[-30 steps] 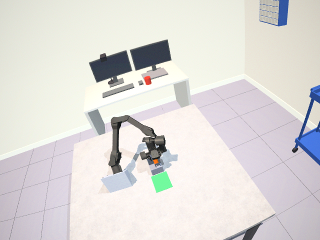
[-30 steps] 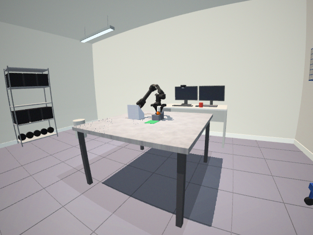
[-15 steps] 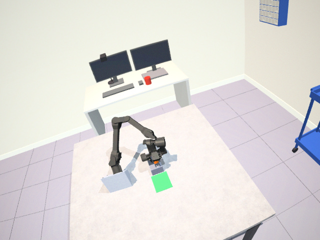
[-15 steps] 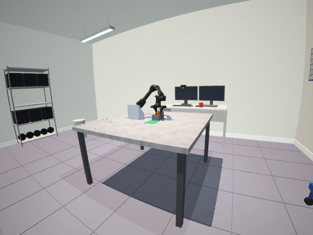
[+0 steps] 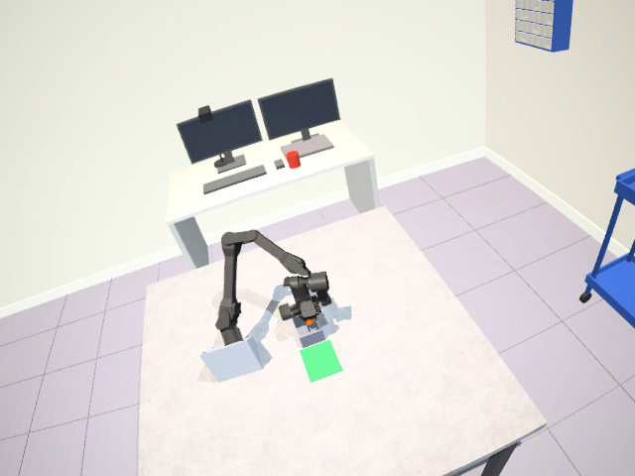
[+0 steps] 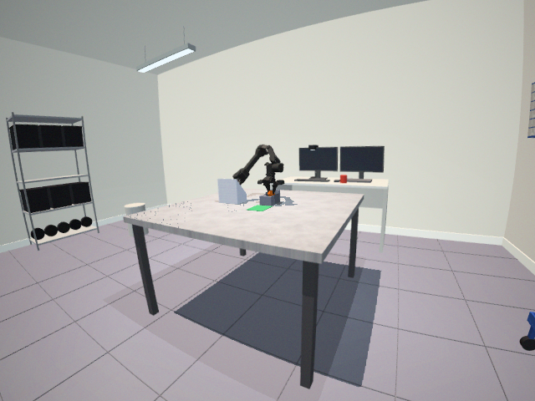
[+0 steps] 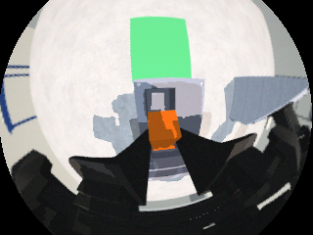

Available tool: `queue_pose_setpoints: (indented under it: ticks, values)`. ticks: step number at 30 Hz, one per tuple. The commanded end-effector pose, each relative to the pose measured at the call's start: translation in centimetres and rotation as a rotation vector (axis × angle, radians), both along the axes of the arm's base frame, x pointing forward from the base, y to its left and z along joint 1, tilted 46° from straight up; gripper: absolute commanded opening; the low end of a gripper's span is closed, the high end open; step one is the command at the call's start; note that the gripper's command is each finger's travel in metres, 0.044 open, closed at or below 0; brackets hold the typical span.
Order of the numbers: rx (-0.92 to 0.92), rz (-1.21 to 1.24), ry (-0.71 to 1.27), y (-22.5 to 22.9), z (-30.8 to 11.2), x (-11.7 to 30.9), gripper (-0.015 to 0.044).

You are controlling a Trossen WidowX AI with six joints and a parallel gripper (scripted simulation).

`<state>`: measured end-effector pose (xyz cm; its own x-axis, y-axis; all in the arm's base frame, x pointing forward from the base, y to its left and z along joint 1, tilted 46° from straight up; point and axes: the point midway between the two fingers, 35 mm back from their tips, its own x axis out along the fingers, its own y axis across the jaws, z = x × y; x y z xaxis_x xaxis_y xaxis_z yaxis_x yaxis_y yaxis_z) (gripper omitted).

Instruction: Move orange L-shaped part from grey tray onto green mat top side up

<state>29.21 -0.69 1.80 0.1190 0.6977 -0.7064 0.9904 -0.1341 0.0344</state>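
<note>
The orange part (image 5: 310, 321) (image 6: 270, 193) (image 7: 163, 128) is at the grey tray, one end raised above the tray's top; its lower end is hidden. My gripper (image 7: 161, 130) is shut on the orange part, one black finger on each side of it in the wrist view. The grey tray (image 5: 312, 338) (image 6: 267, 200) (image 7: 190, 100) stands under the gripper, and part of its pocket shows uncovered towards the mat. The green mat (image 5: 320, 361) (image 6: 259, 208) (image 7: 160, 48) lies flat beside the tray, with nothing on it.
A pale blue-grey block (image 5: 233, 360) (image 6: 230, 190) (image 7: 261, 97) stands beside the tray, at the arm's base. The arm arches from there over to the tray. Behind the table (image 5: 410, 389) (image 6: 242, 228) is a desk with two monitors and a red cup (image 5: 293, 160) (image 6: 343, 178).
</note>
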Motion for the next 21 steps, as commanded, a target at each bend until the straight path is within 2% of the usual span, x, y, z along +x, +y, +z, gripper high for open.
queue_pose_setpoints:
  ticks: [1,21]
  values:
    - [0.000,0.001,-0.001,0.0,0.0,0.0,0.0003]
    - [0.003,0.000,0.003,-1.4,1.5,-0.3,0.0000]
